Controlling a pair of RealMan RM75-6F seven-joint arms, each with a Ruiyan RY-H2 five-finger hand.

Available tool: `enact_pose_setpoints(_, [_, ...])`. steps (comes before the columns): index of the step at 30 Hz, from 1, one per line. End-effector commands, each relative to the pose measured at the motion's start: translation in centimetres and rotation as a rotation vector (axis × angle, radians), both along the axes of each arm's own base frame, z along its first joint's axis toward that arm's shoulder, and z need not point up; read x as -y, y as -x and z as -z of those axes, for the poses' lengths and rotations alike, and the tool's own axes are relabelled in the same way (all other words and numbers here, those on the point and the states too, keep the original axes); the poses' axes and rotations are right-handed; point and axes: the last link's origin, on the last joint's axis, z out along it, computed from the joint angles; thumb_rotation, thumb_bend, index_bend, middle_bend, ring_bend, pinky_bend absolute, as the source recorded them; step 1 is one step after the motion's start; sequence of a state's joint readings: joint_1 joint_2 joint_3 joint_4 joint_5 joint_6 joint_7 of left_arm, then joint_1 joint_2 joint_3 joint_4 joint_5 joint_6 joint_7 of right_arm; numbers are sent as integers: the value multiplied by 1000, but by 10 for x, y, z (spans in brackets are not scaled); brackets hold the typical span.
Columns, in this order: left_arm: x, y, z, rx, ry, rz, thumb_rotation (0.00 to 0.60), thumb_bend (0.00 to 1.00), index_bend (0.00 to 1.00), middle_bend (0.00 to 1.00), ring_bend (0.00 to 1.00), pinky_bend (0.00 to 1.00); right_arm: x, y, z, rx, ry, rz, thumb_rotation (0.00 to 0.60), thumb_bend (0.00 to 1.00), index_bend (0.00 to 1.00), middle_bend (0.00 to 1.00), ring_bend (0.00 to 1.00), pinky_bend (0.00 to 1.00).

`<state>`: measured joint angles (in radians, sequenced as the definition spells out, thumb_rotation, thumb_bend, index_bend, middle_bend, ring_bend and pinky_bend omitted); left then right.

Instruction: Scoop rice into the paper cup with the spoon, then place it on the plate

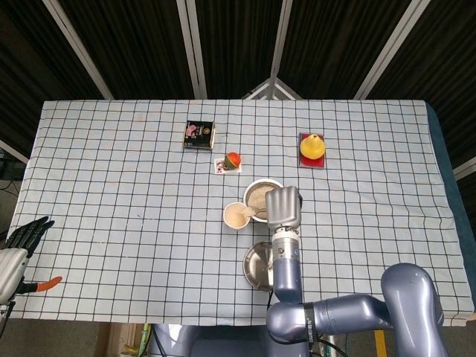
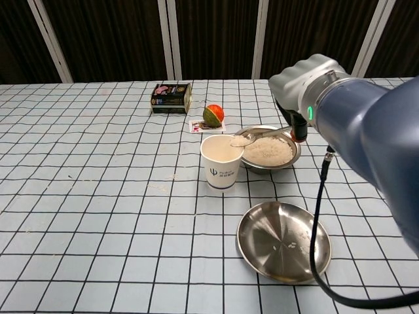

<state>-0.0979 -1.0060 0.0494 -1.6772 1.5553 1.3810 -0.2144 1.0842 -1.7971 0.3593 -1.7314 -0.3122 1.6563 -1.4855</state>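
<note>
A table (image 1: 111, 186) fills most of the head view, covered by a pale blue cloth (image 2: 85, 196) printed with a dark grid of squares. The cloth hangs over the table's right edge. Behind the table runs a dark wall (image 2: 105, 39) of near-black ribbed panels, split by pale upright bars (image 2: 167, 39). From above, those bars (image 1: 190, 48) fan outward. The light is even and soft.

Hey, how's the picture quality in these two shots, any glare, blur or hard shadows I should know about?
Head view: even, soft lighting on the checked tablecloth, sharp, no strong shadows. Chest view: the steel plate carries bright reflections, and the right arm close to the lens fills the right side, looking oversized. The spoon over the paper cup is crisp, no visible motion blur.
</note>
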Motion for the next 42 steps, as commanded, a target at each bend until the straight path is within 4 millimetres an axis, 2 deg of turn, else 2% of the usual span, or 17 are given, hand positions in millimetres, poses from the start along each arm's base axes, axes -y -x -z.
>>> enact_pose_setpoints(1, [0, 0, -1, 7, 0, 1, 600, 0, 0, 0, 0, 0, -1, -3, 4, -9, -1, -5, 600, 604, 663, 965, 1000, 1000])
enact_pose_setpoints(14, [0, 0, -2, 21, 1, 5, 600, 0, 0, 0, 0, 0, -3, -3, 17, -43, 3, -51, 600, 604, 663, 965, 1000, 1000])
enact_pose_setpoints(27, [1, -1, -2, 24, 0, 5, 600, 0, 0, 0, 0, 0, -8, -7, 19, -69, 39, -176, 600, 604, 663, 965, 1000, 1000])
enact_pose_setpoints(42, [2, -2, -2, 29, 1, 6, 600, 0, 0, 0, 0, 0, -20, 3, 34, -110, 65, -340, 600, 604, 663, 965, 1000, 1000])
